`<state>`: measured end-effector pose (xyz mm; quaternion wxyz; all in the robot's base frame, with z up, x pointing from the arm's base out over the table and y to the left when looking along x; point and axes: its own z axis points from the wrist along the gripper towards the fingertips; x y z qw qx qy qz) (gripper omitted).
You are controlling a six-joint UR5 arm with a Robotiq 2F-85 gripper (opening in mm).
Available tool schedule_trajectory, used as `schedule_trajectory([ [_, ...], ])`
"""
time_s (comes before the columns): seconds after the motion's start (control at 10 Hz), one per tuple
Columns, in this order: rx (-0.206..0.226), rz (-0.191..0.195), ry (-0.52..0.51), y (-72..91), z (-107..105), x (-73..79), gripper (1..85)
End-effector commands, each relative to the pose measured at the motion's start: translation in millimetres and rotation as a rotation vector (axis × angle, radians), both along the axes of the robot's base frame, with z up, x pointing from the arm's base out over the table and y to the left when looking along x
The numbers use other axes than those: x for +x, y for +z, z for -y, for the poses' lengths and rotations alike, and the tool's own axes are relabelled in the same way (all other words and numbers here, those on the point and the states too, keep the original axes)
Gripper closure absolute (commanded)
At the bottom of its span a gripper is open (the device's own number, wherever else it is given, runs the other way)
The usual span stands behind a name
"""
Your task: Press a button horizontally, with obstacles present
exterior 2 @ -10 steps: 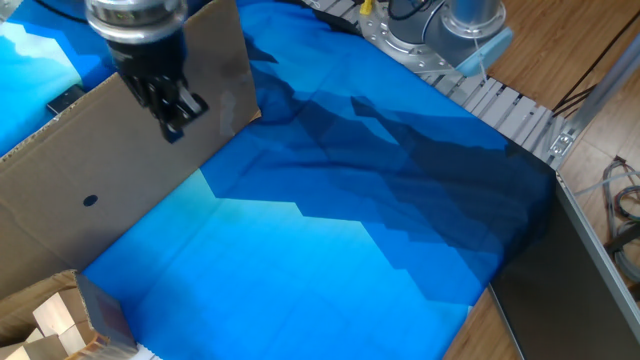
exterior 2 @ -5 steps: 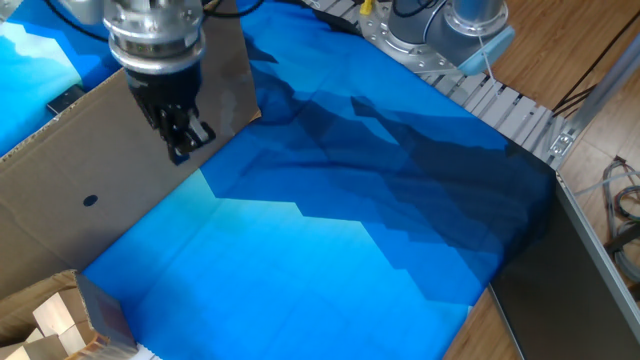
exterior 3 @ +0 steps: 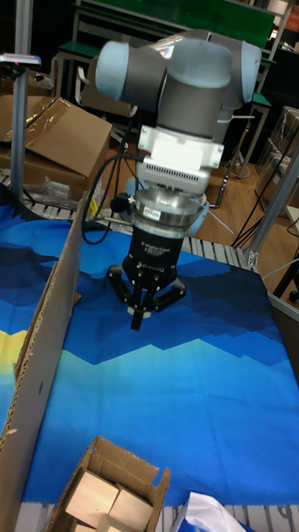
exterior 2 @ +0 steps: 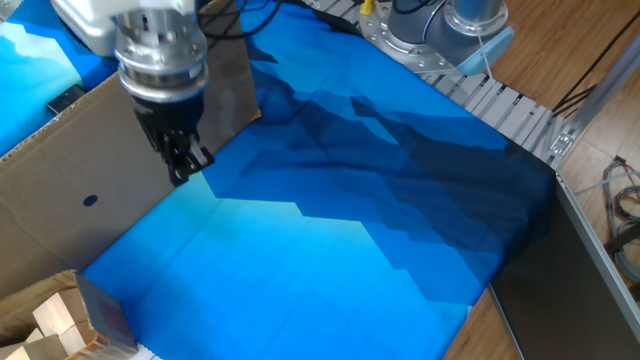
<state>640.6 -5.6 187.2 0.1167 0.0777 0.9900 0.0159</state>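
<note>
- Clearly, the gripper (exterior 3: 139, 320) has its three fingers pressed together at the tips, with nothing between them. This closed shape makes one narrow point, which I judge is useful for pushing a small target.
- The gripper points straight down and hangs well above the blue cloth (exterior 2: 330, 240), not touching it as far as I can see.
- In the tall fixed view, the cardboard panel (exterior 3: 46, 349) stands on its edge at the left side of the gripper, near it but apart from it. In the fixed view, the panel (exterior 2: 70, 200) is directly behind the fingertips.
- The panel is the obstacle. It stands upright like a wall, so I think the tool must travel along it or around it.
- On the panel face there is a small dark round spot (exterior 2: 90, 199), to the left of the fingertips in the fixed view and a little lower. I cannot tell if this is the button.
- Further from the tool, towards the camera, an open box with wooden blocks (exterior 3: 104, 499) sits well apart.
</note>
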Motion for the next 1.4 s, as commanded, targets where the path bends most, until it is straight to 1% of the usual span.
schedule_trajectory([
  [0.0, -0.026, -0.015, -0.017, -13.0, 0.9, -3.4, 84.7],
  [0.1, -0.037, -0.017, -0.015, -12.8, 3.5, -3.7, 84.7],
  [0.2, -0.056, -0.017, -0.009, -11.9, 7.3, -3.2, 84.7],
  [0.3, -0.071, -0.032, -0.013, -9.7, 8.8, -6.0, 84.7],
  [0.4, -0.094, -0.071, -0.024, -5.0, 11.4, -15.3, 84.7],
  [0.5, -0.091, -0.095, -0.05, -1.3, 8.8, -19.6, 84.7],
  [0.6, -0.093, -0.08, -0.069, 4.4, 7.1, -15.6, 84.7],
  [0.7, -0.114, 0.011, -0.053, 14.9, 11.9, 4.6, 84.7],
  [0.8, -0.112, 0.056, -0.047, 21.2, 14.1, 15.7, 84.7],
  [0.9, -0.105, 0.025, -0.045, 22.1, 15.9, 9.0, 84.7],
  [1.0, -0.095, -0.073, -0.044, 17.2, 15.0, -14.9, 84.7],
  [1.1, -0.072, -0.098, -0.044, 12.9, 10.3, -20.4, 84.7],
  [1.2, -0.077, -0.113, -0.047, 10.8, 11.2, -23.9, 84.7],
  [1.3, -0.078, -0.117, -0.042, 10.5, 11.3, -24.5, 84.7],
])
